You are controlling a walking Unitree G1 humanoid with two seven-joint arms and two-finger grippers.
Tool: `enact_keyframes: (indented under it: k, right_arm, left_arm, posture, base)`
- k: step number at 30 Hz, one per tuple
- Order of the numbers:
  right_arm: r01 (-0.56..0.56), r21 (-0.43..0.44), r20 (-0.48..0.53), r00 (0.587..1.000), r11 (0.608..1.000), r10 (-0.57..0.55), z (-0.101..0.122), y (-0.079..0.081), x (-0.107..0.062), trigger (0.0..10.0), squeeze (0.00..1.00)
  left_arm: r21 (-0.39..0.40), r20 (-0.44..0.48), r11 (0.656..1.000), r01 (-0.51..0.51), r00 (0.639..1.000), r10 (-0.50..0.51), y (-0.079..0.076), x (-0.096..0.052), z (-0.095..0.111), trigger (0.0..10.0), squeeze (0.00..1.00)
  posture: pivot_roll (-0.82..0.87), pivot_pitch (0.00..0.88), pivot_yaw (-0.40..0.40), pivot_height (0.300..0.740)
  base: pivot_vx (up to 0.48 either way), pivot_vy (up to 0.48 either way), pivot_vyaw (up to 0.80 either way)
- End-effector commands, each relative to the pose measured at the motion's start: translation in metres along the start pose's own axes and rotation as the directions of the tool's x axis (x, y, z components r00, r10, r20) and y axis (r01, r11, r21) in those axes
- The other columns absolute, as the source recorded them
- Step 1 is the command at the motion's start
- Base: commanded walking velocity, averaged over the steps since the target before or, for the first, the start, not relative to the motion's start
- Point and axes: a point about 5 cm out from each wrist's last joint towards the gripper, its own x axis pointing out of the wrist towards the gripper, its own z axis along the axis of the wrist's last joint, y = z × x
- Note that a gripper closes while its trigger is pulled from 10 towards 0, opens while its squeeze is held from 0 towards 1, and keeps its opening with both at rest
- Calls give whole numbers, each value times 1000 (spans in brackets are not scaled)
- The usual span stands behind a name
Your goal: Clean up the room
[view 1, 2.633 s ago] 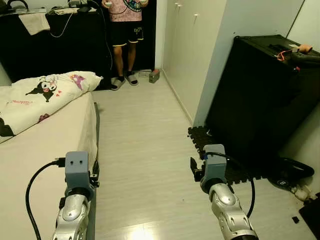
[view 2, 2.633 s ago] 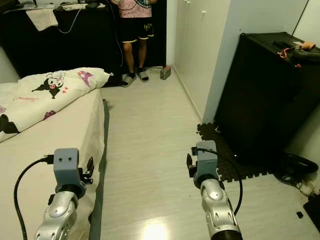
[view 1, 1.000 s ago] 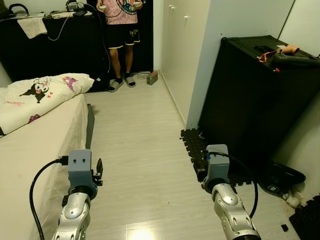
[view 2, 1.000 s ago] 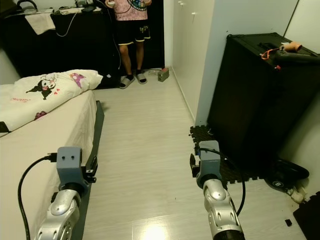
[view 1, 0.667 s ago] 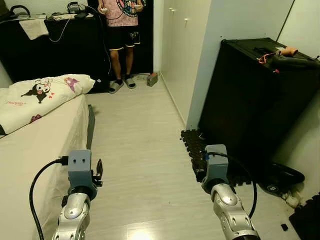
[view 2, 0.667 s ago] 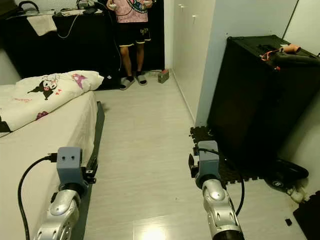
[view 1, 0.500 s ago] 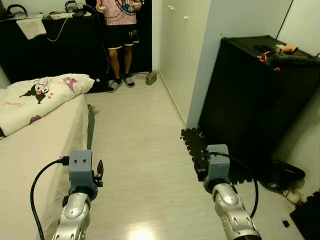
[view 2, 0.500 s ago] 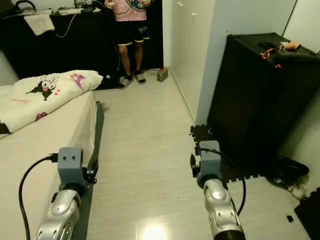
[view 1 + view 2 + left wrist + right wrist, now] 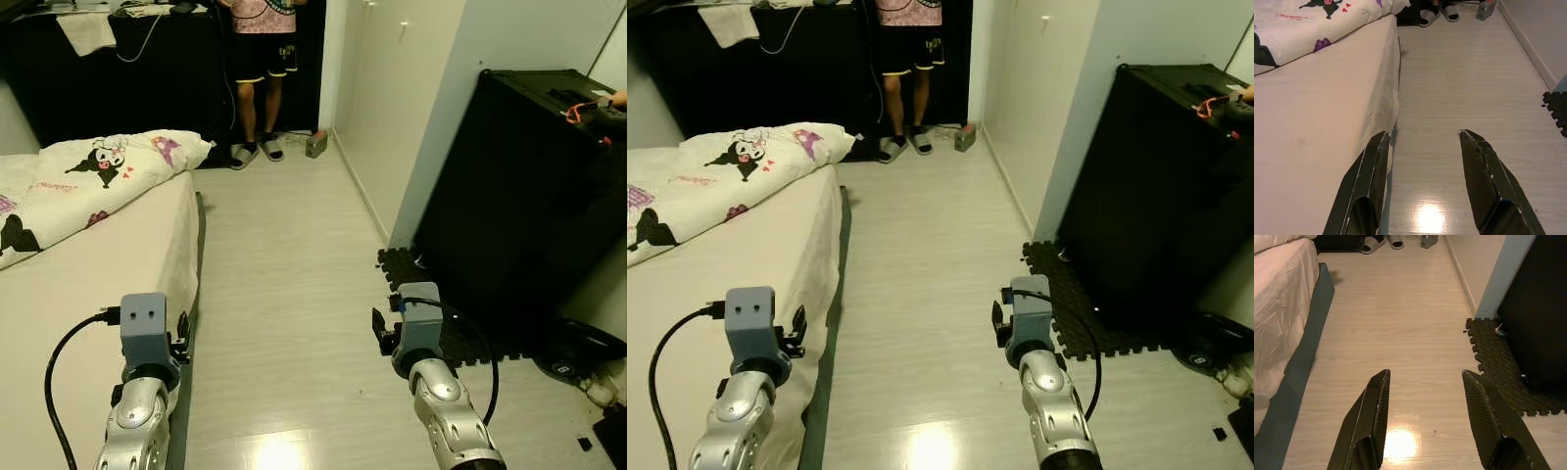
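A bed (image 9: 69,294) with a cream sheet fills the left side, with a white cartoon-print quilt (image 9: 93,176) bunched at its far end. A small grey-green box (image 9: 315,145) lies on the floor by the far wall. My left arm (image 9: 145,338) is held low over the bed's edge. In the left wrist view, my left gripper (image 9: 1423,133) is open and holds nothing, above the line where mattress meets floor. My right arm (image 9: 419,328) hangs over the bare floor, and my right gripper (image 9: 1425,372) is open, with pale floorboards between its fingers.
A person (image 9: 260,59) stands at the far end before a dark desk (image 9: 118,69). A tall black cabinet (image 9: 529,186) stands on the right on black foam mats (image 9: 411,279), with small items (image 9: 588,103) on top. A black round device (image 9: 588,352) lies beside it. A pale wood aisle (image 9: 284,264) runs between.
The whole picture has shifted: my head camera has swung left, so more of the bed shows and less of the cabinet. Both arms hold the same pose.
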Motion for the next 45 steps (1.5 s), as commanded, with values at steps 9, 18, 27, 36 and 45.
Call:
enact_keyframes:
  k: [9, 18, 27, 36, 45]
  right_arm:
    - [-7, -2, -18, 1000, 1000, 7, -4, 1, 0, 10000, 0]
    - [-7, -7, -20, 1000, 1000, 7, -4, -1, 0, 10000, 0]
    - [-9, -7, -17, 1000, 1000, 9, -2, -2, 2, 10000, 0]
    - [-6, -7, -7, 1000, 1000, 6, 1, -5, 4, 10000, 0]
    - [3, -3, 28, 1000, 1000, -3, 12, -5, 8, 10000, 0]
  left_arm:
    - [-12, -3, 1000, -1, 1000, 1, -1, 0, -1, 10000, 0]
    - [-8, 2, 1000, -10, 1000, 10, 0, 0, 0, 10000, 0]
    - [7, 4, 1000, 8, 1000, -8, -4, 1, 1, 10000, 0]
    - [38, -18, 999, 34, 999, -33, -9, 0, -1, 10000, 0]
    - [4, -49, 999, -42, 998, 42, 0, 1, -13, 10000, 0]
  posture:
    - [12, 63, -11, 733]
    - [10, 67, -15, 733]
    - [7, 61, -18, 733]
    - [-8, 69, -3, 733]
    - [1, 78, -23, 733]
  base:
    - [0, -252, 0]
    - [0, -53, 0]
    - [0, 0, 0]
    - [0, 0, 0]
    - [0, 0, 0]
